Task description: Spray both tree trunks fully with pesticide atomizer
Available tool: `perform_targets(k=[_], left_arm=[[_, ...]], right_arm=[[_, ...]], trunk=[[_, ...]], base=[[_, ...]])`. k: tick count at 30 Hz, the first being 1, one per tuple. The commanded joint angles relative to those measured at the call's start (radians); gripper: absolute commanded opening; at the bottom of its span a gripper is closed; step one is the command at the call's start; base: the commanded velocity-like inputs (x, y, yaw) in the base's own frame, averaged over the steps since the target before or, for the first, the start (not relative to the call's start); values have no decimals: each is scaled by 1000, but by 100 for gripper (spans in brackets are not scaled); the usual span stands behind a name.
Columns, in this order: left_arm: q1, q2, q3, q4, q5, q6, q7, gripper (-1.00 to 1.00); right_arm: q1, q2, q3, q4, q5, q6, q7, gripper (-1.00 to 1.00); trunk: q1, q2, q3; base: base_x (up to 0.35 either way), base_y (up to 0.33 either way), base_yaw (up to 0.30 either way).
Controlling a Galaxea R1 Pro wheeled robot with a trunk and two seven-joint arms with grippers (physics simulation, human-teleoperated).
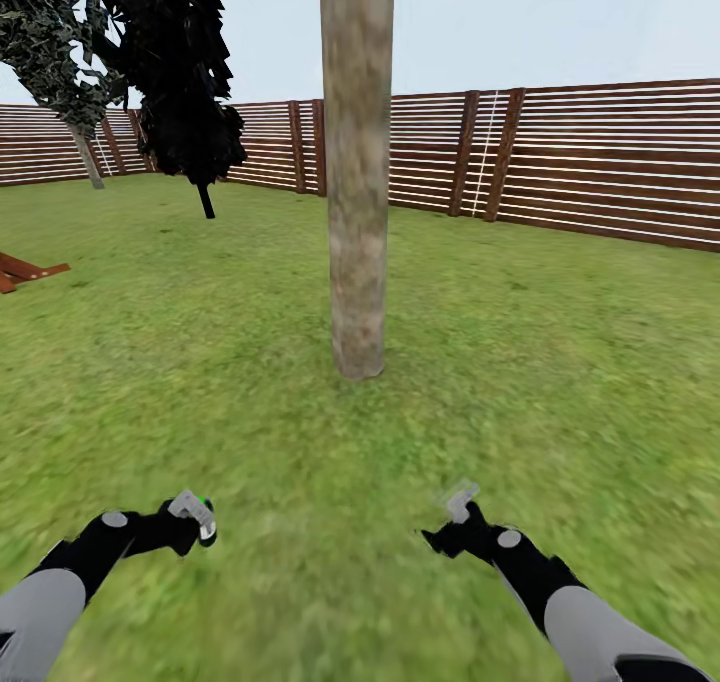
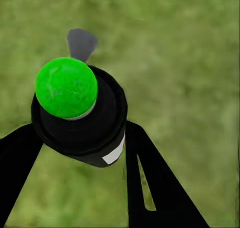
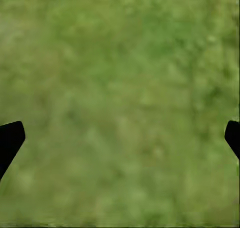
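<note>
You are standing on the green lawn (image 1: 560, 362) of a fenced garden, facing one tall tree trunk (image 1: 357, 182) straight ahead, pale grey-brown and mottled, bare from the grass up. It rises near the middle of your view, some way beyond both arms. A brown slatted fence (image 1: 600, 162) runs across the far side. A black cone-shaped cypress (image 1: 180, 72) stands far left, and farther left behind it a leaning grey trunk (image 1: 88, 157) under dark foliage may be the second tree.

Your left gripper (image 1: 198, 518) reaches forward low on the near left, and its fingers (image 2: 150, 183) are closed around the pesticide atomizer (image 2: 82, 115). In the left wrist view the bottle is a small black cylinder with a white patch and a bright green cap, pinched at its body between the two dark fingers.

Your right gripper (image 1: 458, 522) is low on the near right, holding nothing, its fingertips (image 3: 10, 140) spread wide over bare grass.

The atomizer looks light, rigid and smooth, so it may twist or slide in a thin pinch. The hold on the body below the cap seems the sound place; keep the nozzle end unobstructed and aimed at the trunk.
</note>
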Motion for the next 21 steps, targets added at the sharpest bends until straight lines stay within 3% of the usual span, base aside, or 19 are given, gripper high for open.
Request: perform_targets(k=[1,4,5,7,9,11,15,21], left_arm=[[0,-1,24,26,20,-4,16,-100],[0,-18,48,93,42,-5,56,-100],[0,-22,60,101,51,-2,97,-100],[0,-28,91,116,98,1,219,-100],[0,-40,101,150,139,0,353,-100],[9,-54,105,182,158,-6,436,-100],[32,-96,105,181,165,-12,455,-100],[35,-103,108,174,165,-12,460,-100]], right_arm=[[0,-4,-13,28,-5,-13,-80,100],[21,-1,-26,102,-19,-100,-376,100],[35,2,-27,128,-44,-142,-475,100],[65,6,-27,175,-146,-242,-620,100],[96,7,-26,206,-224,-297,-667,100],[149,8,-26,216,-249,-344,-682,100],[175,8,-26,219,-254,-376,-686,100],[212,6,-25,257,-251,-378,-684,100]], trunk=[[0,0,0],[0,0,0],[0,0,0],[0,0,0],[0,0,0],[0,0,0],[0,0,0],[0,0,0]], base=[[0,0,0],[0,0,0],[0,0,0],[0,0,0],[0,0,0],[0,0,0],[21,-5,0],[233,-156,0]])
